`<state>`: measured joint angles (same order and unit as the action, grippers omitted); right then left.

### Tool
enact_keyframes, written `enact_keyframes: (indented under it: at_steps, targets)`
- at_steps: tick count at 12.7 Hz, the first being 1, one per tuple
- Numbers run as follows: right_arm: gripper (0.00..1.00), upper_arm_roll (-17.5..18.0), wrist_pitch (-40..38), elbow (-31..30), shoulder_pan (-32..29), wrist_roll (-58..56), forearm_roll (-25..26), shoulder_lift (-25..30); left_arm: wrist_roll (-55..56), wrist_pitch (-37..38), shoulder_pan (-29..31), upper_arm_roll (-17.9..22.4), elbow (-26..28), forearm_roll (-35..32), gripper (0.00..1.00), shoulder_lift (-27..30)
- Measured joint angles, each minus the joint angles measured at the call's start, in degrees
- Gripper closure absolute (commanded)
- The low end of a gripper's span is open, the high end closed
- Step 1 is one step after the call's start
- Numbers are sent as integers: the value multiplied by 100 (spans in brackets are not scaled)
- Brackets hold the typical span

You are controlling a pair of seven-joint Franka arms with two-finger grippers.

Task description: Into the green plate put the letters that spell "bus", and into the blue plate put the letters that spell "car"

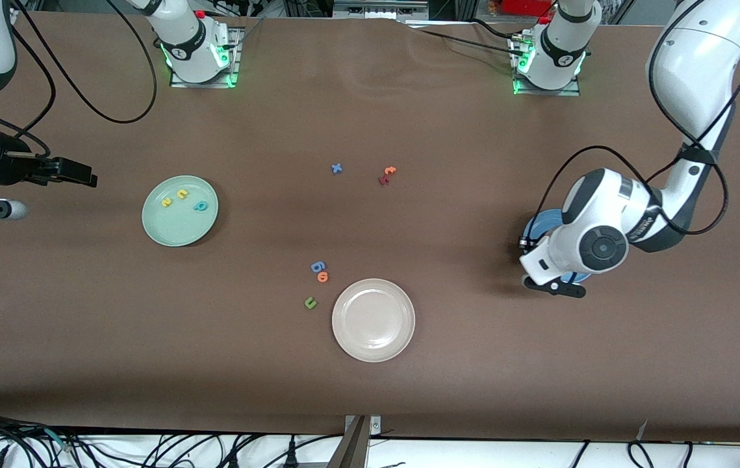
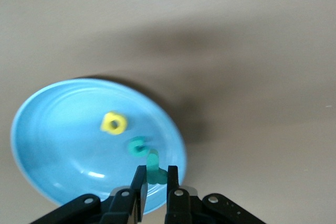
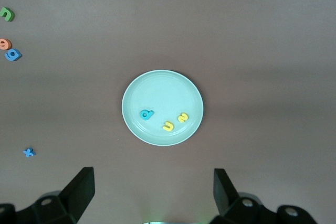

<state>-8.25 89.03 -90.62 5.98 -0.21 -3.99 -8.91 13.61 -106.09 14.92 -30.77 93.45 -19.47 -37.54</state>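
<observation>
Beige plate [image 1: 373,320] on brown table [image 1: 447,364], nearest front camera of all loose items, empty inside. Green u [image 1: 310,302] just beside plate rim, toward right arm's end. Blue g [image 1: 318,266] and orange e [image 1: 323,277] touching, slightly farther from camera than green u. Blue x [image 1: 336,168] farther up table, alone. Orange t [image 1: 389,171] touching dark red letter [image 1: 383,179], near blue x, toward left arm's end.

High front camera — both wrist cameras look down onto plates.
</observation>
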Motion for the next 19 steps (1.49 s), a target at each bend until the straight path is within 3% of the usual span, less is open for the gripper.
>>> enact_keyframes:
  at_steps: [1, 2, 9, 14, 16, 19]
  targets:
    - [0, 1, 0, 0, 1, 0, 0, 0, -74, 69, 127, 2, 0, 0, 58, 2]
    - [0, 1, 0, 0, 1, 0, 0, 0, -181, 105, 242, 10, 1, 0, 1, 2]
    - [0, 3, 0, -2, 2, 0, 0, 0, -921, 286, 731, -1, -17, 0, 0, 185]
    - [0, 1, 5, -6, 0, 2, 0, 0, -880, 764, 884, -3, -57, 58, 0, 1017]
    - [0, 0, 14, -7, 0, 2, 3, 0, -740, 1023, 1057, 5, -143, 404, 0, 1358]
    - [0, 16, 75, -7, 5, 2, 399, 0, -737, 1508, 1227, 17, -472, 594, 0, 1664]
